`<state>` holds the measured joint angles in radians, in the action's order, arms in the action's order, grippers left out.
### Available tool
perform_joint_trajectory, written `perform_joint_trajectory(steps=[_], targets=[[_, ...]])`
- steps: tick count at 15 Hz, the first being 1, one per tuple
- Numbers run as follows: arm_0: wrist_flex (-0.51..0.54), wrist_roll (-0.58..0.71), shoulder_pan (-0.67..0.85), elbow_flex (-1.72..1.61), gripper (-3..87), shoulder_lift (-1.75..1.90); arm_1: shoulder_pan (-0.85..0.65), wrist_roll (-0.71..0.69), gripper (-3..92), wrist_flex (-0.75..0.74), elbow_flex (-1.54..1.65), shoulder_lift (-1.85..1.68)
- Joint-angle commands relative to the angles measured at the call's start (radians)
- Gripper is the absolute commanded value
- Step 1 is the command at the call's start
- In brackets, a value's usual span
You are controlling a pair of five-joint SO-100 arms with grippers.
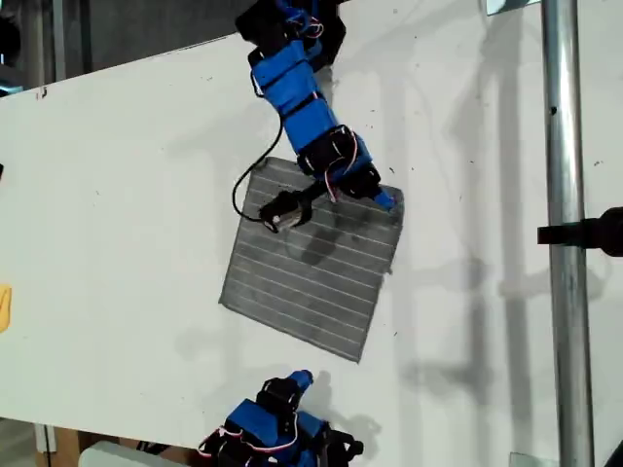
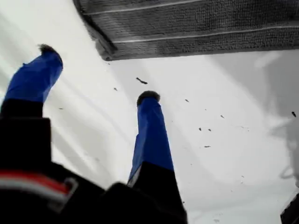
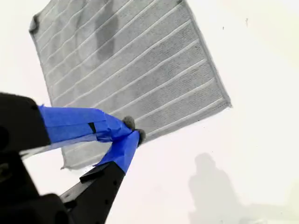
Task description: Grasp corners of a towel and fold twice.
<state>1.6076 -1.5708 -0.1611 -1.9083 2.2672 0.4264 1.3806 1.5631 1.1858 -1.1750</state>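
Blue-taped fingers point(image 2: 149, 126) of my first gripper point(image 2: 98, 72) fill the front of the first wrist view, spread wide with only bare white surface point(image 2: 224, 140) between them; just beyond their dark tips lies one of the corners point(image 2: 105, 53) of the towel point(image 2: 210, 23), its hem slightly raised, not between the jaws; in the exterior view this gripper point(image 1: 384, 199) sits at the towel's corner nearest the surface's far edge and the exterior view's right, the arm reaching in from that far edge with a black cable point(image 1: 243, 190) looping over the cloth; the towel point(image 1: 302, 282), grey with thin pale stripes, lies flat and unfolded about mid-surface, turned at an angle to the surface's edges, between the two arms; my second gripper point(image 3: 133, 130) has its tips pinched together with no cloth seen in them, and its view looks across the whole towel point(image 3: 140, 60), an arm's shadow darkening the far stripes; the exterior view puts it point(image 1: 300, 377) at the surface's near edge, close to the towel's near hem but apart from it; the surface point(image 1: 117, 195) is matt white, flecked with small dark specks and crossed by soft shadows; a shiny metal pole point(image 1: 565, 243) stands upright at the exterior view's right with a black clamp point(image 1: 589, 233) on it; a bit of something yellow point(image 1: 4, 306) shows at that view's left border.
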Motion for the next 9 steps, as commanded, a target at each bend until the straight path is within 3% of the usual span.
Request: perform_joint_trajectory(steps=[1,5,9], targets=[[-0.021,-0.009,-0.011,0.003,-2.9,0.003,0.005,0.017,34.7,-0.040,-0.046,0.110],[-0.032,-0.018,-0.011,-0.026,-2.9,0.012,-0.011,0.028,32.7,-0.109,-0.074,0.216],[-0.040,-0.014,-0.003,-0.046,-2.9,0.037,-0.009,0.006,33.2,0.048,-0.169,0.115]])
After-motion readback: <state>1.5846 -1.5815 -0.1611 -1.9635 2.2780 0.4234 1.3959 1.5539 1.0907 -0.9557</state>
